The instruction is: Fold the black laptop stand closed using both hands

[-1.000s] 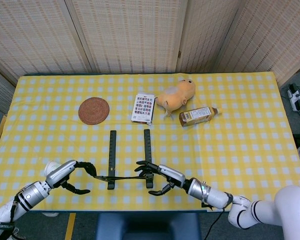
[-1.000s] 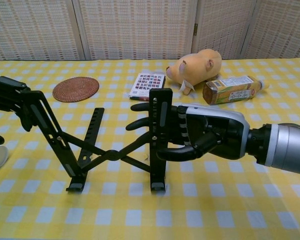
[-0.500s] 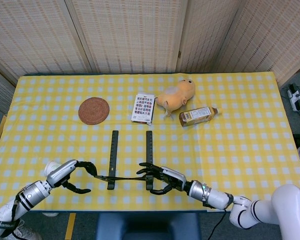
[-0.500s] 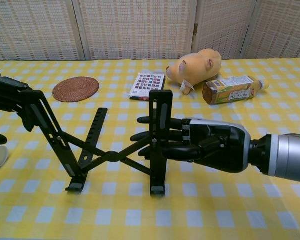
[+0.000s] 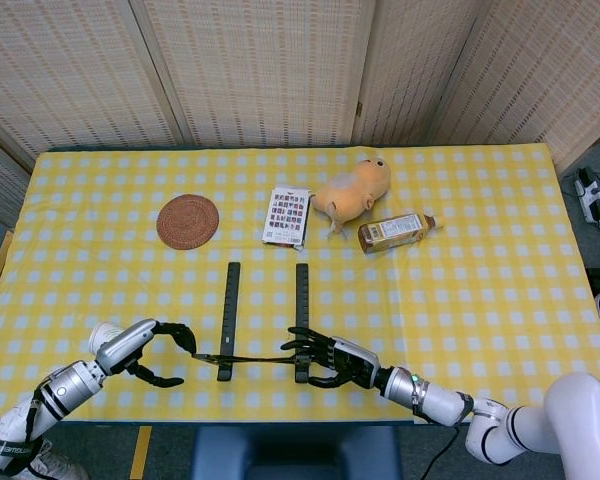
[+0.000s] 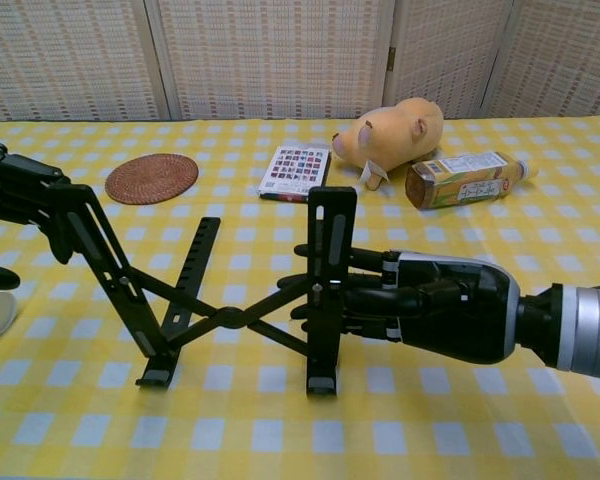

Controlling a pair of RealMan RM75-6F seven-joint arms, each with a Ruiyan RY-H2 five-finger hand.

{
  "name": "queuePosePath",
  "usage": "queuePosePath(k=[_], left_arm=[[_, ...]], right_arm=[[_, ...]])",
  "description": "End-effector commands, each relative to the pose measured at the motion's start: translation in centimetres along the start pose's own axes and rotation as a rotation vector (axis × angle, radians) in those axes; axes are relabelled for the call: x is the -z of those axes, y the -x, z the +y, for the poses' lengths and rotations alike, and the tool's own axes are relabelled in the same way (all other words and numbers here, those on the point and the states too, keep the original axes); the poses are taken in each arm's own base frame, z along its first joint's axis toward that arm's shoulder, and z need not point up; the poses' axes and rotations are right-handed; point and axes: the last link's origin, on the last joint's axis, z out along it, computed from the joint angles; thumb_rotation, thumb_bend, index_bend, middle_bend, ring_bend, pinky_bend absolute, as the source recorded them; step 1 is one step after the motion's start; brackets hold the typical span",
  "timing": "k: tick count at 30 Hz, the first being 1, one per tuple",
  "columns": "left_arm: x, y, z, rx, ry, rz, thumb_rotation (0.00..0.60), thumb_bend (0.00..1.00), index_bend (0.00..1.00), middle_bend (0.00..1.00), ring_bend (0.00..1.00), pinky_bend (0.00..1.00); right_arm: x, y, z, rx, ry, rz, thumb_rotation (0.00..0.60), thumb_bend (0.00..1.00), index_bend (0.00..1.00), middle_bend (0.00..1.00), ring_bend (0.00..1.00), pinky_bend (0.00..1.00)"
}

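Chest view: both hands on laptop stand (image 6: pixel 230 290)

The tablecloth (image 5: pixel 480 300) carries a yellow-and-white check pattern. The laptop stand (image 6: pixel 230 300) is matte black throughout. The right hand (image 6: pixel 430 305) is black with a silver wrist section; the left hand (image 6: pixel 15 195) is black with a silver back. The round coaster (image 5: pixel 188 221) is reddish-brown and woven. The plush toy (image 5: pixel 352 190) is tan-orange. The bottle (image 5: pixel 395 231) has a brown label. The card box (image 5: pixel 287 216) shows multicoloured squares on white.
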Motion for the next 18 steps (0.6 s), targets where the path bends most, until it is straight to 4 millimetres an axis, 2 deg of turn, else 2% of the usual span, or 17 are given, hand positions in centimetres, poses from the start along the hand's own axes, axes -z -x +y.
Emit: queuePosePath(k=[1,11,15,18], left_arm=[[-0.1,0.0,0.0,0.001,0.001,-0.001,0.600,0.21,0.50,0.48,0.44,0.41],[-0.3,-0.1,-0.1,0.003,0.000,0.003,0.600,0.21,0.49,0.48,0.43,0.41],[-0.2,-0.3,-0.5,-0.045,-0.013,0.019,0.600,0.21,0.44,0.48,0.40,0.41],[-0.1,-0.2,-0.9,-0.124,-0.031,0.035,0.600,0.21,0.39,0.46,0.36,0.40]], right_arm=[[0.0,0.1,0.1,-0.009,0.002,-0.003,0.600,0.33,0.00,0.18,0.20,0.09],[0.3,0.2,0.0,-0.043,-0.016,0.000,0.600,0.34,0.00,0.18,0.20,0.11],[0.5,0.3,-0.7,0.123,-0.041,-0.005,0.600,0.33,0.00,0.18,0.20,0.11],[0.9,1.0,-1.9,0.309,-0.061,-0.012,0.600,0.33,0.00,0.18,0.20,0.11]])
